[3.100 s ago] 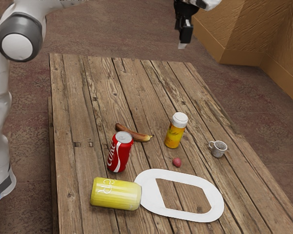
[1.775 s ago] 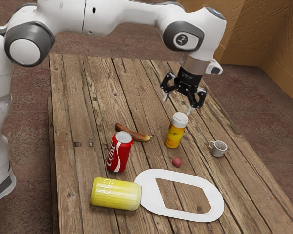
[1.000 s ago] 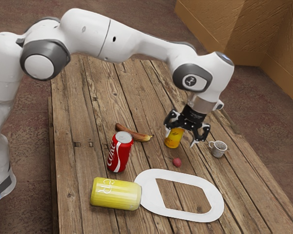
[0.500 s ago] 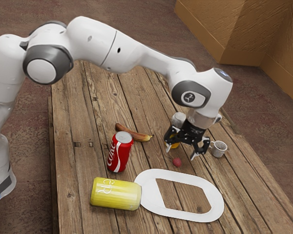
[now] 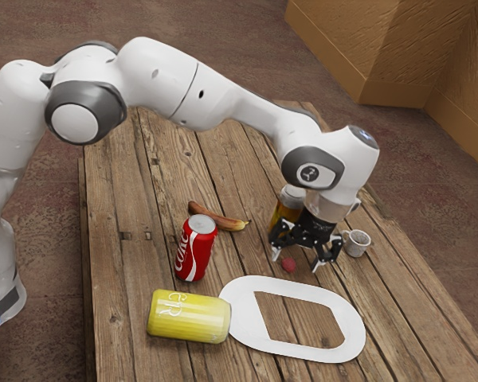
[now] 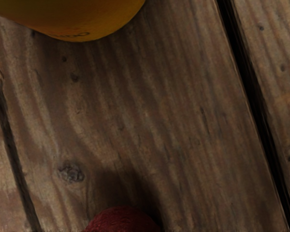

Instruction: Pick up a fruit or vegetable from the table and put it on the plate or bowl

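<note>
Jaws spread wide, our gripper [image 5: 303, 258] has dropped onto the small red fruit [image 5: 288, 263]; we judge closing comes next

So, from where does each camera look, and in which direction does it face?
Exterior view: it sits beside and above the table and looks down across it; the white arm comes in from the exterior view's left, with the open gripper low over the red fruit.
Wrist view: it rides on the hand and faces straight down at the table from close by.
Shared: the red fruit, the orange bottle next to it, and the table's wood.
</note>
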`<state>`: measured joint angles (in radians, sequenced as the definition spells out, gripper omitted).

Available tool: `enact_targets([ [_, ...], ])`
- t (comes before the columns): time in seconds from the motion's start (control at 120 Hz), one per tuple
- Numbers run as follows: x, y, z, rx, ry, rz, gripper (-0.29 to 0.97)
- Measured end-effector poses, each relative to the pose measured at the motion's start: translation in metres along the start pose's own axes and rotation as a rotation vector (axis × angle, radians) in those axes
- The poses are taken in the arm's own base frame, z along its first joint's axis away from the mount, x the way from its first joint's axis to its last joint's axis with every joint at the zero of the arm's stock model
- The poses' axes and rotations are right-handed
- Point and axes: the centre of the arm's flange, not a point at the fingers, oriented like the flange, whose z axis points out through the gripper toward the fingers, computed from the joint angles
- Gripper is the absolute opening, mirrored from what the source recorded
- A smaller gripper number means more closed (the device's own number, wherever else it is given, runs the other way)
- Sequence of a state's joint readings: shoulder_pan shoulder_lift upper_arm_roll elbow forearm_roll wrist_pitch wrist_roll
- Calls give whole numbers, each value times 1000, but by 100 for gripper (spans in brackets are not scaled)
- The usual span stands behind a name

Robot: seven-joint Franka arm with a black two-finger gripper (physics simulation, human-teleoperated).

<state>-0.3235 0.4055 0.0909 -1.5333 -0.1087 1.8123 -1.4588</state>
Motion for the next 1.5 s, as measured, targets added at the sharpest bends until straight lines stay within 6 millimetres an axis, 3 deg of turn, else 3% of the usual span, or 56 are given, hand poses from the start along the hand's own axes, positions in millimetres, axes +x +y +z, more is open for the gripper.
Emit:
enact_targets([
  [0.242,1,1,7,8,0,-23,63],
  [0.55,1,1,7,8,0,-46,22],
  [0.775,-9,0,-4,-9,2,-45,17],
  [0.983,-44,-10,-53,-51,16,-7,17],
  [1.133,-131,-18,-68,-45,33,128,17],
  [1.175,-146,-21,-67,-38,40,149,17],
  [1.45,-154,-22,-48,16,49,124,17],
  [1.5,-154,-21,-45,23,47,118,32],
])
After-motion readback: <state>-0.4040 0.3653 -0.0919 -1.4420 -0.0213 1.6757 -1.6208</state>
